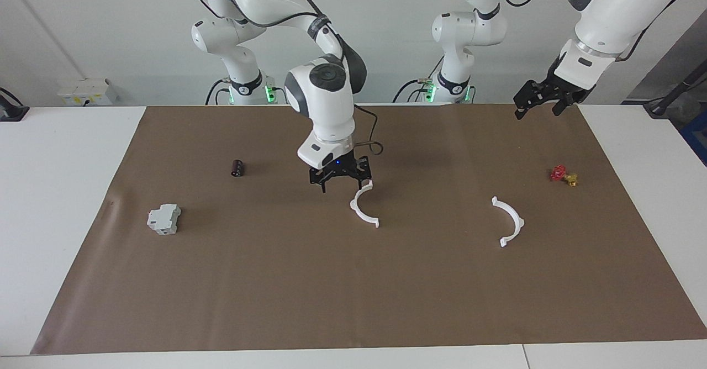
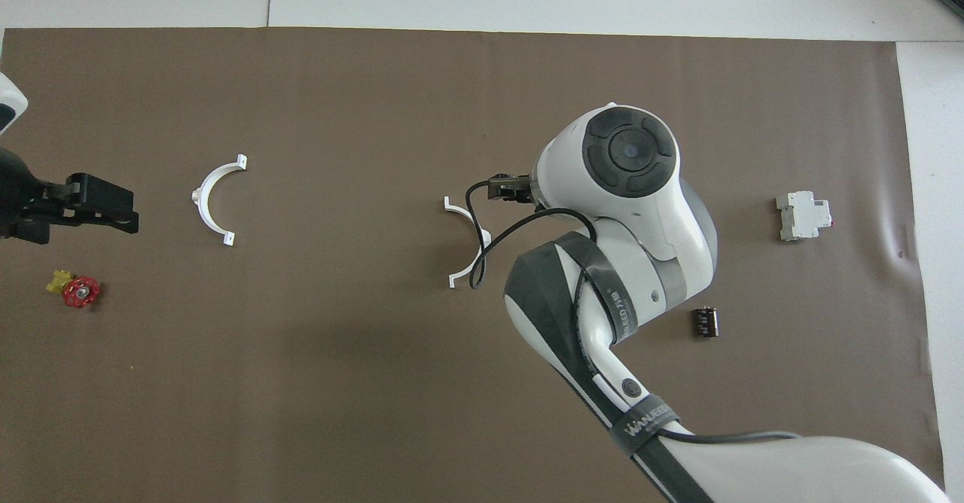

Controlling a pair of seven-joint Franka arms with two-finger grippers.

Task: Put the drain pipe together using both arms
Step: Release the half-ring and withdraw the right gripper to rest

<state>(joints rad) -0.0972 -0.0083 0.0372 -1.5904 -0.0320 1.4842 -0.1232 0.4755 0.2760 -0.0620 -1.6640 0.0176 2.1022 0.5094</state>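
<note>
Two white arms dominate the scene, and the brown mat (image 1: 353, 280) under them carries everything else. The right arm's pincer, the right gripper (image 1: 339, 180), hangs well above the mat with its fingers spread and nothing between them; the bare opening suggests its part in placing a piece is finished and it is free to clear off. Just beside it, toward the left arm's end of the table, lies one white half-ring (image 1: 363, 209) of the drain pipe, flat on the mat and apart from the fingertips, its open side turned toward the left arm's end. The second half-ring (image 1: 511, 221) lies well apart from that pincer, flat as well, its open side turned back toward the first, so the two curves face each other as if laid ready to be slid together into a ring. The left gripper (image 1: 544, 103) waits in the air over the mat's corner at its own end, jaws apart and empty, far from the right pincer. To the right gripper's other flank, toward the right arm's end, sit a grey block (image 1: 163, 219) and, closer in, a small black cylinder (image 1: 237, 167); both look like bystanders. Last is a red and yellow valve (image 1: 563, 175), below the left gripper.
</note>
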